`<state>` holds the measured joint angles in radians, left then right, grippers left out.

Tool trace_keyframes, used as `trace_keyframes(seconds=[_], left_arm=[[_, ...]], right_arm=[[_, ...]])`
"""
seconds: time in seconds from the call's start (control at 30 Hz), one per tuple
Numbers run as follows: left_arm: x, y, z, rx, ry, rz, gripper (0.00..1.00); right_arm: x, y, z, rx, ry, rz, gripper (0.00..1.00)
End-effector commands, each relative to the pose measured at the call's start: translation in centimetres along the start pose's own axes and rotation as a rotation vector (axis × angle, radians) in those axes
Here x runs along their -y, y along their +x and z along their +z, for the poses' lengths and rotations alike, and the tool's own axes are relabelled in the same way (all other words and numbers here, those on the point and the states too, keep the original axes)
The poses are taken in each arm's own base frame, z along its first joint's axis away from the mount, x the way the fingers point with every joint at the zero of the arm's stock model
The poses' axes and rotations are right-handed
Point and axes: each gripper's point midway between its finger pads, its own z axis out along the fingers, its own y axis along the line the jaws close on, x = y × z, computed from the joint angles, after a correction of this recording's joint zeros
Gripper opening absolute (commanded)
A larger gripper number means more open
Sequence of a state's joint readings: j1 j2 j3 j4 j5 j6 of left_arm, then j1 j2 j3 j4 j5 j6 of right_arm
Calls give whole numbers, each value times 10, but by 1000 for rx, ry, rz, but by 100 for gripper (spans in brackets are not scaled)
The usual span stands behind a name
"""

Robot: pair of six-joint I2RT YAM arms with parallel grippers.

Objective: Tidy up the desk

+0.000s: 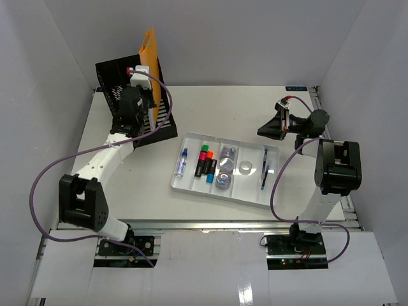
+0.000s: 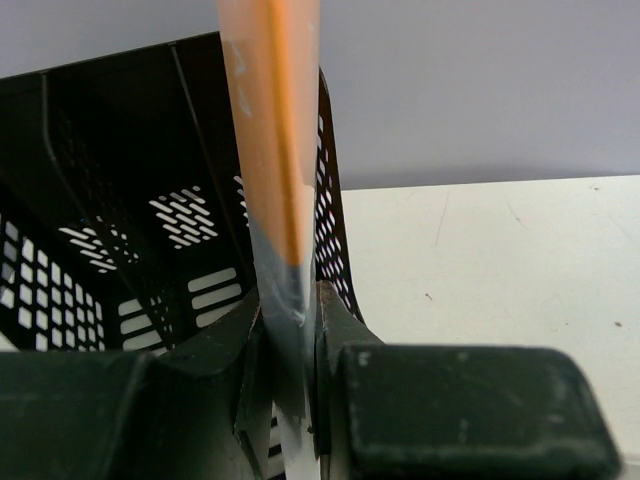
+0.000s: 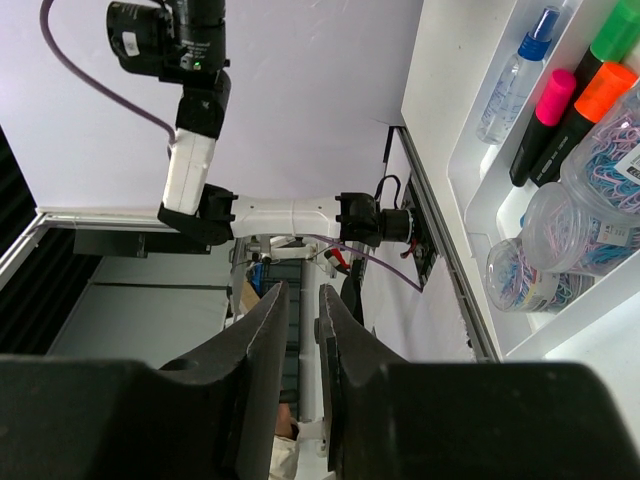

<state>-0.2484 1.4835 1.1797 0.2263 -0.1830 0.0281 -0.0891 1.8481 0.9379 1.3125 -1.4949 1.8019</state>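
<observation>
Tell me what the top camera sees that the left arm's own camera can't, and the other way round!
Only the top view shows the white tray with its markers, the spray bottle and the right gripper above the desk. Only the left wrist view shows, up close, the left gripper with its jaws shut on the folder's edge. Both show the orange folder and the black mesh file holder.

Rack [image 1: 121, 86]: stood at the far left of my desk [image 1: 159, 191], behind my left arm.
Folder [image 1: 150, 54]: stood upright in it.
Tray [image 1: 191, 188]: lay mid-desk, right of it.
</observation>
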Motion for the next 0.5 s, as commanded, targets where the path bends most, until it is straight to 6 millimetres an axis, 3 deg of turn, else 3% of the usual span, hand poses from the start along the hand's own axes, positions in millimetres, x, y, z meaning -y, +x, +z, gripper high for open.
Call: trace_keyframes(seconds=[0.0,0.2,0.47], left_arm=[[-7,-63,16,233,10,-82,0],[-16,-45,33,271,-9,-150,0],[-15,-41,35,304,-3,-298,0]], right_arm=[[-11,22,-2,-46,19,-600,25],[-11,23,-2,-46,18,-600,25],[-10,23,-2,-44,18,-596,24]])
